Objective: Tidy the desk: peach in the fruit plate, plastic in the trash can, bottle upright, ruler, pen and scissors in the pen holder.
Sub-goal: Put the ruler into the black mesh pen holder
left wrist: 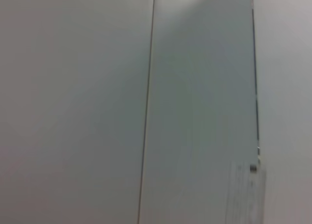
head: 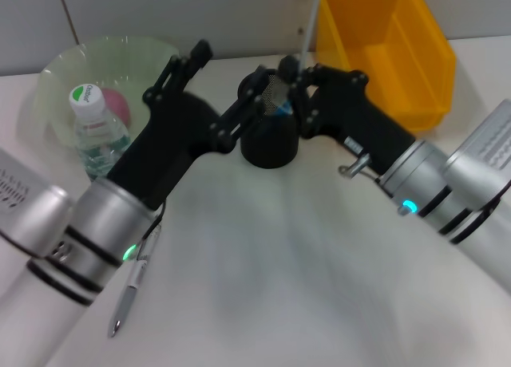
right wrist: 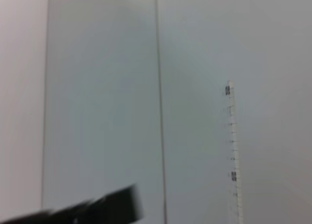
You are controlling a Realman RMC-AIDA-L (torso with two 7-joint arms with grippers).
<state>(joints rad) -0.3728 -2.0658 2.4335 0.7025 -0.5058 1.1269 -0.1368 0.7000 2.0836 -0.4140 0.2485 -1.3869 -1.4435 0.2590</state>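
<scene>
The black mesh pen holder (head: 270, 140) stands at the table's middle back. A clear ruler (head: 310, 24) rises upright from my right gripper and also shows as the ruler (right wrist: 233, 151) against the wall. My right gripper (head: 291, 76) is in the air above the holder, closed on the ruler. My left gripper (head: 223, 80) is open, just left of the holder, with nothing between its fingers. The pen (head: 134, 275) lies on the table under my left arm. The bottle (head: 96, 128) stands upright beside the green fruit plate (head: 152, 52), which holds the peach (head: 118, 105). Scissors and plastic are out of view.
The yellow trash can (head: 399, 48) stands at the back right, close to my right arm. A pale wall runs along the table's far edge. The left wrist view shows the wall panels and part of the clear ruler.
</scene>
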